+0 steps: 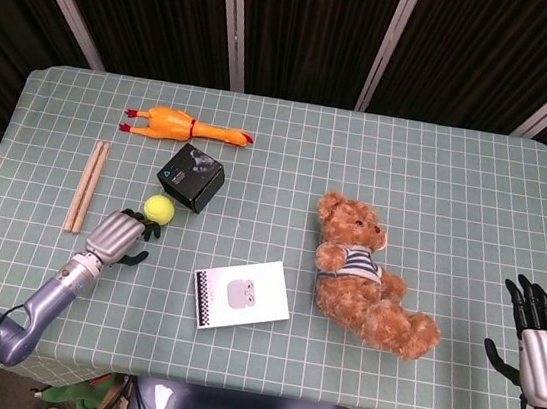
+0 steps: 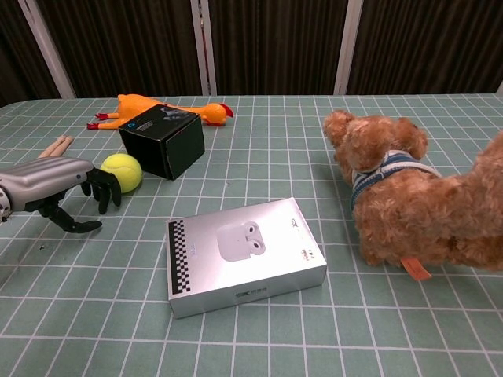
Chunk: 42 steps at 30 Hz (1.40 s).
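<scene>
- Broadly, I see the tabletop (image 1: 460, 169) under a green checked cloth, carrying everything in view.
- Next in size, the teddy bear (image 1: 370, 278) in a striped shirt lies on the right half, well apart from both of my hands.
- Then the white earbuds box (image 1: 240, 294) lies flat near the front middle, between the bear and my left hand.
- Further back on the left, the rubber chicken (image 1: 185, 126) lies on its side, just behind the black box (image 1: 191, 177).
- At the left edge, two wooden drumsticks (image 1: 85, 185) lie side by side, near my left hand.
- My left hand (image 1: 118, 238) rests low over the cloth with its dark fingers (image 2: 104, 187) curled down and apart; it holds nothing, and the fingertips sit right at the ball, though I cannot tell whether they touch it.
- My right hand (image 1: 541, 341) hangs off the right front corner, fingers straight and spread, holding nothing.
- Smallest, the yellow tennis ball (image 1: 159, 209) sits on the cloth between my left hand and the black box, just beside both.
</scene>
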Available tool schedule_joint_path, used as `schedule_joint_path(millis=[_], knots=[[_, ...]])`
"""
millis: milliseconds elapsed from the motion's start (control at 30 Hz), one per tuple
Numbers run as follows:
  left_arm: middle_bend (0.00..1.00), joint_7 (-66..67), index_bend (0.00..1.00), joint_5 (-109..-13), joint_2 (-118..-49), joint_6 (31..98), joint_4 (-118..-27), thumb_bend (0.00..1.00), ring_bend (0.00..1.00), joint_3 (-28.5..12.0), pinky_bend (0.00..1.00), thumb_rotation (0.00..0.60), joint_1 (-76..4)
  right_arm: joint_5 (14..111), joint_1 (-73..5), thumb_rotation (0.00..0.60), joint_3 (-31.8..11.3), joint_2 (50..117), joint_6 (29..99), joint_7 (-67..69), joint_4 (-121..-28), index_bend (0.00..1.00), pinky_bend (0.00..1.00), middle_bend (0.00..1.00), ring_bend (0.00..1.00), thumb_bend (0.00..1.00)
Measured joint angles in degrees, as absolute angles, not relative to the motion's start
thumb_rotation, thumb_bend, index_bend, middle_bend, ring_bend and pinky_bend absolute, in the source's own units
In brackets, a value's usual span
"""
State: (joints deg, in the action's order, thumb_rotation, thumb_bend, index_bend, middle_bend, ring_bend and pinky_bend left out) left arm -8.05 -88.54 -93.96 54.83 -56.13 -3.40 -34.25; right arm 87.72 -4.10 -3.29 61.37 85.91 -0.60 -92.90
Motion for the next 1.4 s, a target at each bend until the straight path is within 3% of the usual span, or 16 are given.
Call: schedule_joint_path(millis=[300, 433, 767, 1067, 1267, 1400], knots=[[0.39, -11.92, 0.36, -90.64, -96.16, 55.47, -51.08, 0.31, 0.29, -3.00, 0.24, 0.600, -37.08, 87.94, -3.84, 0.600, -2.93, 61.46, 85.98, -0.50, -92.59, 0.00, 0.00, 0.00, 0.00, 0.34], [0.38, -12.85, 0.37, -91.02, -96.69, 55.37, -49.42, 0.31, 0.25, -2.70, 0.14, 0.600, -38.00, 87.94, -3.89, 0.600, -3.01, 61.23, 85.95, -0.20, -92.77, 0.00, 0.00, 0.00, 0.00, 0.34], [0.17, -13.28, 0.36, -91.19, -98.24, 54.10, -46.00, 0.31, 0.00, -1.83, 0.00, 0.600, -39.70, 88.19, -3.91, 0.600, -2.75, 60.53, 85.63, 0.90, -93.21, 0.00, 0.00, 0.00, 0.00, 0.34], [0.04, -9.78, 0.30, -90.73, -98.92, 54.78, -45.21, 0.31, 0.00, -1.78, 0.00, 0.600, -40.08, 88.87, -3.72, 0.600, -2.39, 60.33, 85.87, 1.45, -93.19, 0.00, 0.00, 0.00, 0.00, 0.34], [0.04, -8.18, 0.26, -90.25, -98.84, 55.17, -46.07, 0.31, 0.00, -1.75, 0.00, 0.600, -40.01, 88.83, -3.74, 0.600, -2.47, 60.27, 85.89, 1.60, -93.19, 0.00, 0.00, 0.00, 0.00, 0.34], [0.09, -7.73, 0.25, -90.12, -97.88, 55.20, -48.02, 0.31, 0.00, -1.29, 0.00, 0.600, -39.66, 88.68, -3.74, 0.600, -2.56, 60.13, 85.91, 1.85, -93.19, 0.00, 0.00, 0.00, 0.00, 0.34]])
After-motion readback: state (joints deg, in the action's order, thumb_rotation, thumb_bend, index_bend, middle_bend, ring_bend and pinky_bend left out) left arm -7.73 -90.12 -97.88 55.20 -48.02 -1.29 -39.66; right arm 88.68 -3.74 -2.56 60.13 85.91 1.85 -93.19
